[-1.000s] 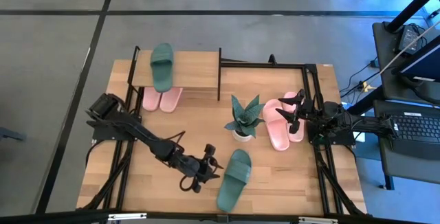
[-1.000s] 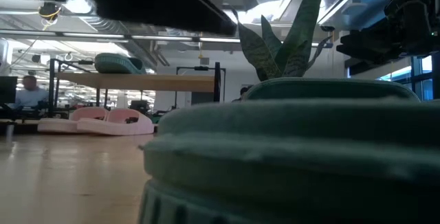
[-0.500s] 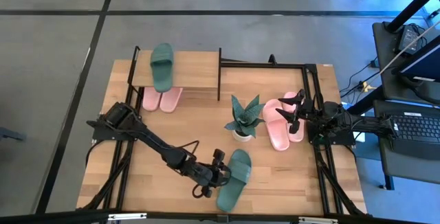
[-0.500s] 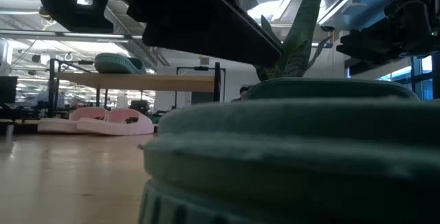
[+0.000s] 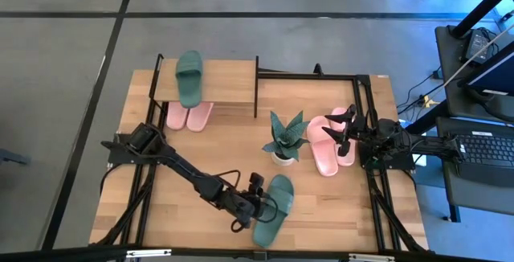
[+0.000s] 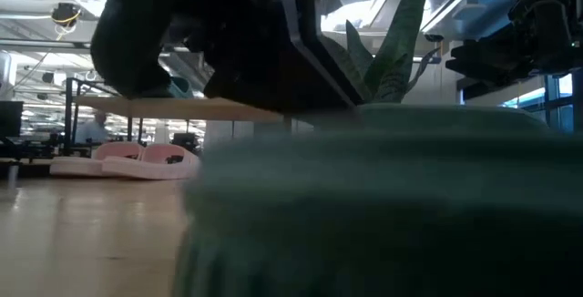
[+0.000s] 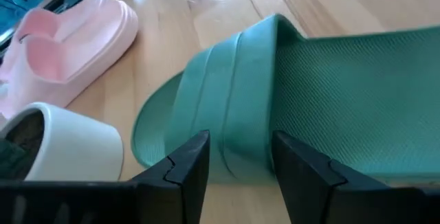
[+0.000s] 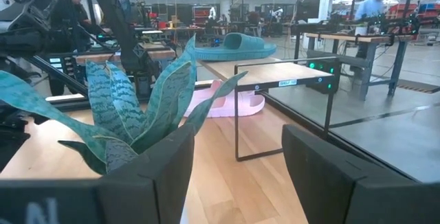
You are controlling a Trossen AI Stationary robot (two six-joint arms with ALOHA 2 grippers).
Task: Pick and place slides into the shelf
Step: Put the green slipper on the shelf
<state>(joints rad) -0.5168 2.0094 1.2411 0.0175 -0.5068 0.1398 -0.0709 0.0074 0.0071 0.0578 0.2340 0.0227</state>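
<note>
A dark green slide (image 5: 275, 207) lies sole down near the table's near edge; its strap (image 7: 230, 114) fills the left wrist view. My left gripper (image 5: 258, 200) is open, at that slide's left side, one finger on either side of the strap's edge (image 7: 240, 162). A second green slide (image 5: 189, 77) lies on the shelf's top board (image 5: 229, 81), with a pink pair (image 5: 189, 116) under it. Another pink pair (image 5: 325, 145) lies at the table's right. My right gripper (image 5: 344, 125) hovers open over that pair. My left gripper (image 7: 237, 172) comes slanting down from the table's left at the green slide's strap, with its fingers (image 7: 185, 169) astride the strap's edge. I cannot tell whether they touch it. The slide rests flat on the table.
A spiky potted plant (image 5: 283, 140) in a white pot (image 7: 62, 148) stands mid-table, between the green slide and the right pink pair. Black frame rails (image 5: 363, 101) run along the table's far and right sides. Bare wood (image 5: 161, 206) lies left of the gripper.
My left gripper has moved toward the table's right, across the near part of the table, up to the green slide's strap side. The right arm has kept still.
</note>
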